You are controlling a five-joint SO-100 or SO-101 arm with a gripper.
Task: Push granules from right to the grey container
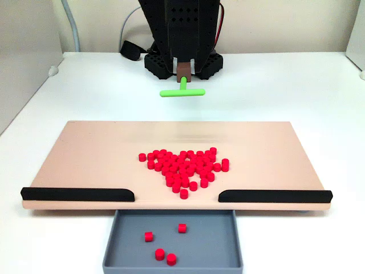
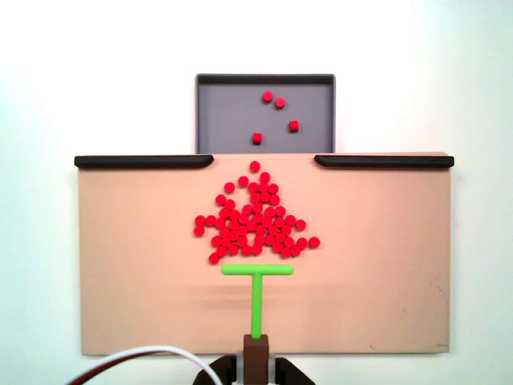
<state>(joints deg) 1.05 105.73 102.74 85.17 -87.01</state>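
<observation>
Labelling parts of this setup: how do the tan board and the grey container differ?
The tan board is wide and flat; the grey container is far narrower, with low walls. The board carries most granules; the container holds four. Both are rectangular and meet at the gap between the black strips.

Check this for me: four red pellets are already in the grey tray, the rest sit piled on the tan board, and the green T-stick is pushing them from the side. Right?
Not quite. The green T-stick sits behind the pile of red pellets, opposite the grey tray, not at its side, as the fixed view from above shows. Four pellets are in the tray, and the rest lie on the tan board.
</observation>
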